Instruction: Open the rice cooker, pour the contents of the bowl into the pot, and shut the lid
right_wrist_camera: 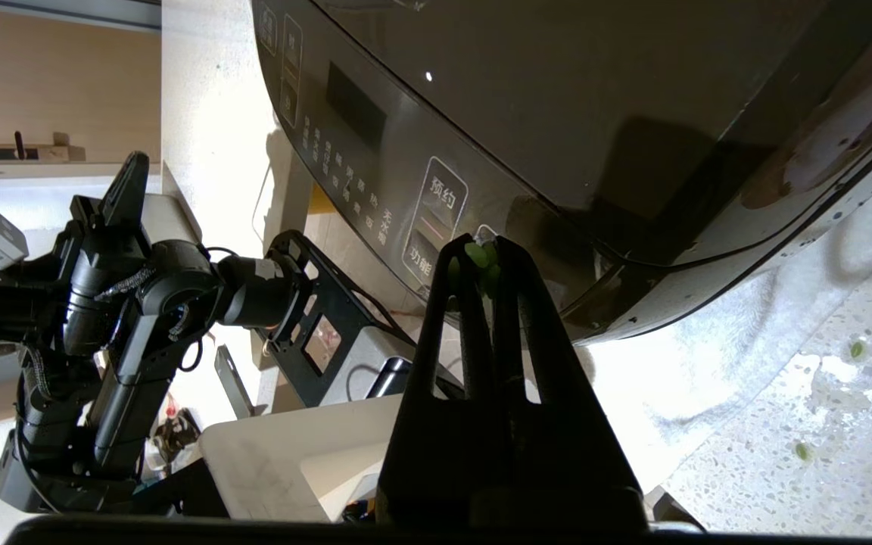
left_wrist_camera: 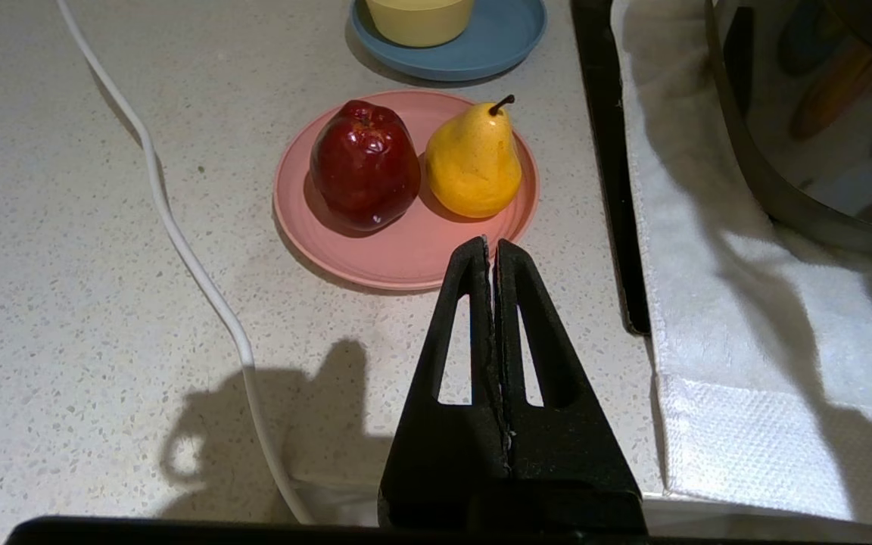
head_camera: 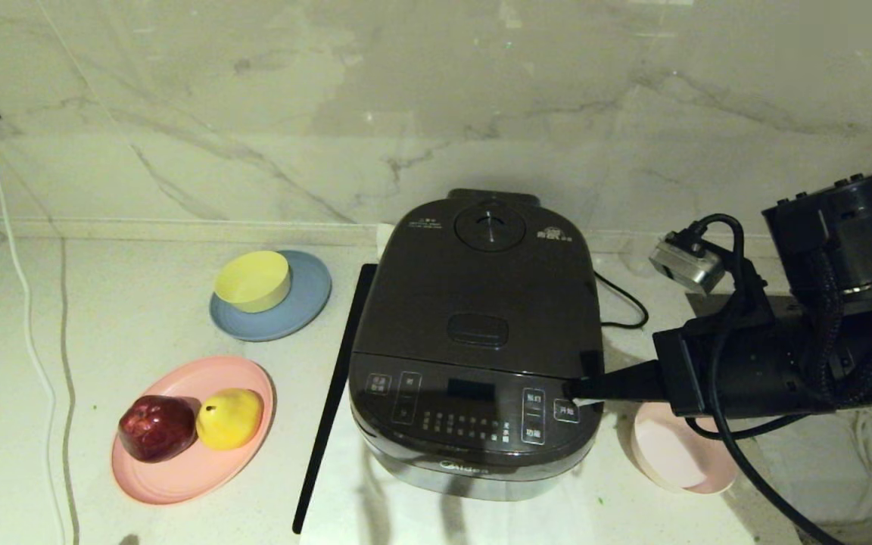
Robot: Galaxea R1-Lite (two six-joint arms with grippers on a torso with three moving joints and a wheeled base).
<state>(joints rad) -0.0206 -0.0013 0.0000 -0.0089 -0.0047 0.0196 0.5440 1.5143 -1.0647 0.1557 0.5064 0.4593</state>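
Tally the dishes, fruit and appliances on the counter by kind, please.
Bowls: 2, yellow bowl and pink bowl
Plates: 2, blue plate and pink plate
Fruit: 2, red apple and yellow pear
Rice cooker: 1
Total: 7

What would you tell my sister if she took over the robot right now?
Right hand: shut, tip at the right end of the rice cooker's front panel; a few green bits are stuck between its fingers.
Left hand: shut, holding nothing, parked over the counter near the pink plate of fruit.
Lid is down. Pink bowl sits right of the cooker under the right arm; what shows of its inside looks empty. Stray green bits lie on the counter.
Done: probably the pour and the lid closing, though the pot is hidden.
Left: check the lid latched, pull the right arm back.
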